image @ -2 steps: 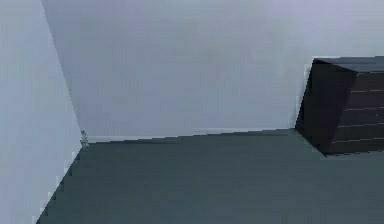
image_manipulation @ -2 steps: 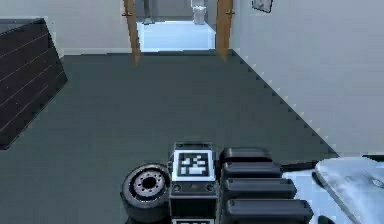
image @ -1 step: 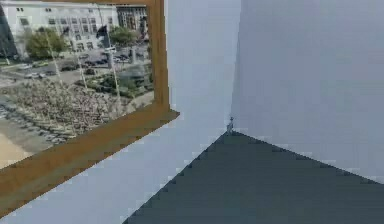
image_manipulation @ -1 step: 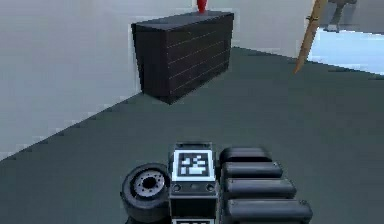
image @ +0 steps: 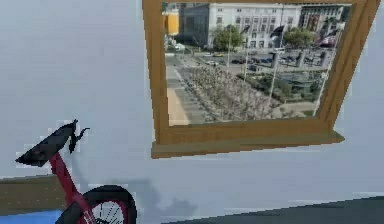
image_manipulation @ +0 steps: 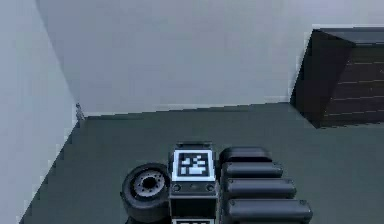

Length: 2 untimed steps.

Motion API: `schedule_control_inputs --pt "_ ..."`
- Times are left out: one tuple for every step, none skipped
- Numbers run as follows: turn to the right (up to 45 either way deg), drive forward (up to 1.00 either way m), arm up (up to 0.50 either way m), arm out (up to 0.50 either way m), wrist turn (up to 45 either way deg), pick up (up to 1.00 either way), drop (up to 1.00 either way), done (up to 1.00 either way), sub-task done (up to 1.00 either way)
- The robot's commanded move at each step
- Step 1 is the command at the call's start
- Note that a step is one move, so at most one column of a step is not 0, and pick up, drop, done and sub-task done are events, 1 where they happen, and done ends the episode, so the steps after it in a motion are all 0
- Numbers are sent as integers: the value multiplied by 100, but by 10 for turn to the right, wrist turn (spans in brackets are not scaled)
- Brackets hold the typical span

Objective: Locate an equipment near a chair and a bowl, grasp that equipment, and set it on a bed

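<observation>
At the arm side view's bottom edge the arm [image_manipulation: 262,186] shows as a stack of dark ribbed segments. A white square with black marks [image_manipulation: 195,165] sits at its left end. Left of that square is the gripper's round dark body [image_manipulation: 148,190], low over the dark floor. I cannot make out its far end, so I cannot tell whether it holds anything.
In the forward view a red bicycle [image: 78,185] with black handlebars leans at the lower left, against a pale wall with a wood-framed window [image: 255,75]. In the arm side view there is dark bare floor [image_manipulation: 190,130], pale walls and a dark cabinet [image_manipulation: 342,75] at the right.
</observation>
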Motion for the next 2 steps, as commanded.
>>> schedule_control_inputs --pt "-180 0 0 0 0 0 0 0 0" --pt "450 0 0 0 0 0 0 0 0"
